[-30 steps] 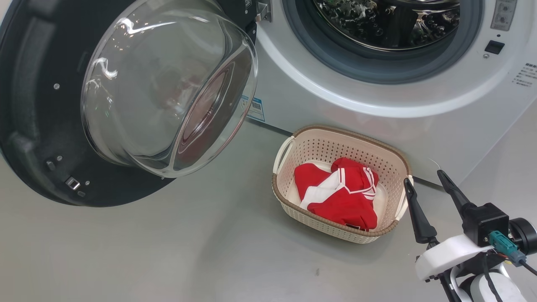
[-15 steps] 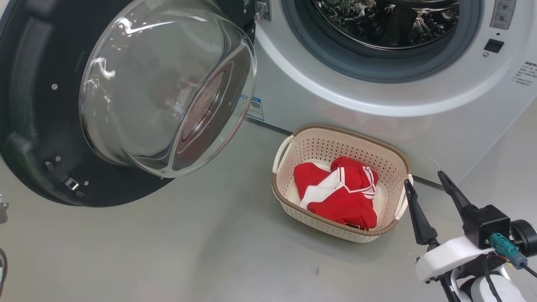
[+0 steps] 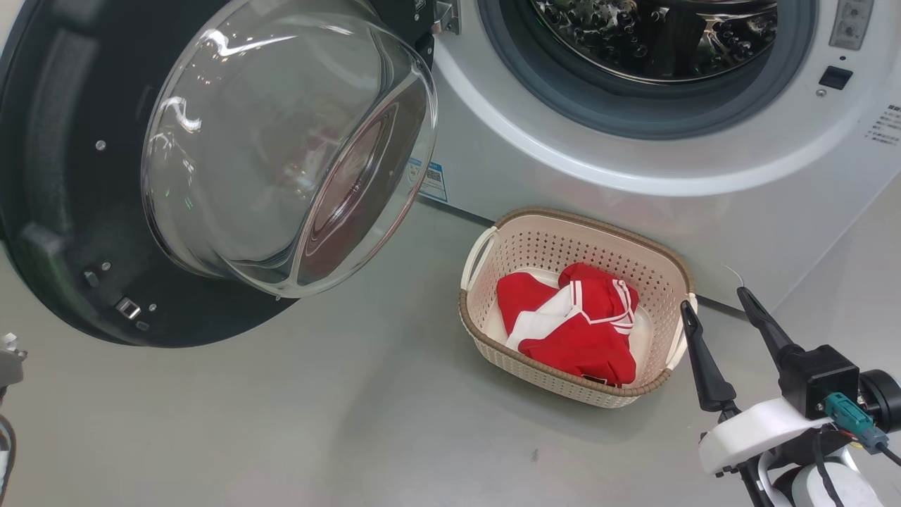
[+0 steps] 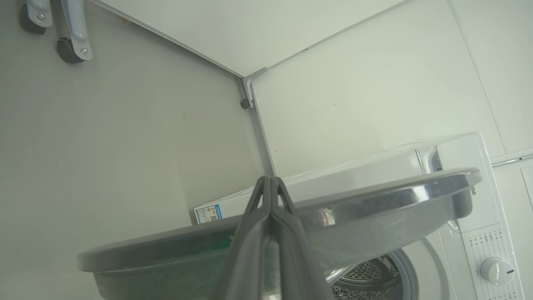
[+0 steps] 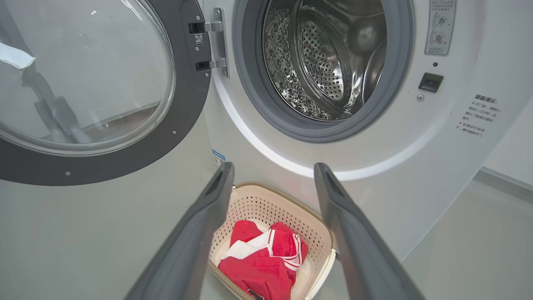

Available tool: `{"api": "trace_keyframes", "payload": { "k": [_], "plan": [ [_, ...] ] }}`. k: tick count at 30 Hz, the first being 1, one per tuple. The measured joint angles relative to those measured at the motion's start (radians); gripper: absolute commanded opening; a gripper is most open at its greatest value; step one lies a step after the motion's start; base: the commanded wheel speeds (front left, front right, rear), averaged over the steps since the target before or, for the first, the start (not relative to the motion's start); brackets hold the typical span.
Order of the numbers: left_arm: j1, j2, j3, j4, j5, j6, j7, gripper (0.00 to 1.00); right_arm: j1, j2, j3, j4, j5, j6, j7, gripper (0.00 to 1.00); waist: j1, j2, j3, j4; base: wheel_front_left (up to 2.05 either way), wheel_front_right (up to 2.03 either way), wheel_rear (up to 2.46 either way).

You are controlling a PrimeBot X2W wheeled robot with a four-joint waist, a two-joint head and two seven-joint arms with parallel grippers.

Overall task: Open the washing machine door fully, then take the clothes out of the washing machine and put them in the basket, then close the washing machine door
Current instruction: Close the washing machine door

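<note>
1. The smooth pale grey floor [image 3: 317, 422] reaches plain white wall panels [image 4: 354, 83]. In the left wrist view, two small grey caster wheels [image 4: 68, 52] stand on it.
2. The big white front-loading washing machine [image 3: 633, 211] stands at the far side. Its grey rubber gasket [image 5: 250, 83] and perforated steel drum [image 5: 325, 62] are in sight.
3. The large round glossy black door [image 3: 63, 211], with a bulging clear glass bowl [image 3: 281, 141], stands wide open to the left of the opening.
4. The small cream perforated plastic basket [image 3: 577, 243], with a brown woven rim, sits on the floor just in front of the machine. The bright red clothes [image 3: 570, 324] with white stripes lie inside it.
5. A small blue label sticker [image 3: 434, 181] is low on the machine's left front corner. The grey print [image 3: 885, 125] at the right is too small to read. Above the white knob [image 4: 495, 270] only the letters "se" show.
6. The right gripper [image 3: 714, 299] hangs near the basket's right end, with its fingers spread apart and holding nothing. The left gripper [image 4: 270, 183] has its fingers pressed together on nothing, just beside the door's outer rim.
</note>
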Motion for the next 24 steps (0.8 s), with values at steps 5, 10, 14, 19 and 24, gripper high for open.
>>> {"api": "trace_keyframes", "payload": {
  "k": [5, 10, 14, 19, 24],
  "plan": [
    [0.000, 0.004, 0.002, 0.005, -0.032, -0.019, 0.027, 0.00, 0.000, 0.000, -0.001, -0.004, 0.000, 0.000, 0.000, 1.00, 0.0000, 0.0000, 0.001, 0.002, 0.00, 0.00, 0.00],
    [0.001, 0.004, 0.000, -0.002, -0.053, -0.046, 0.067, 0.00, 0.001, 0.001, -0.002, -0.007, 0.000, -0.002, 0.000, 1.00, 0.0000, 0.0000, 0.005, 0.006, 0.00, 0.00, 0.00],
    [0.005, 0.005, -0.014, -0.016, -0.058, -0.063, 0.097, 0.00, 0.001, 0.001, -0.001, -0.007, 0.000, -0.002, -0.001, 1.00, 0.0000, 0.0000, 0.007, 0.009, 0.00, 0.00, 0.00],
    [0.015, 0.007, -0.035, -0.041, -0.058, -0.090, 0.131, 0.00, 0.001, 0.002, 0.000, -0.006, 0.000, -0.002, -0.005, 1.00, 0.0000, 0.0000, 0.004, 0.011, 0.00, 0.00, 0.00],
    [0.039, 0.002, -0.047, -0.072, -0.069, -0.114, 0.166, 0.00, 0.001, 0.011, 0.004, -0.005, 0.001, -0.002, -0.010, 1.00, 0.0000, 0.0000, -0.004, 0.007, 0.00, 0.00, 0.00]
  ]
}}
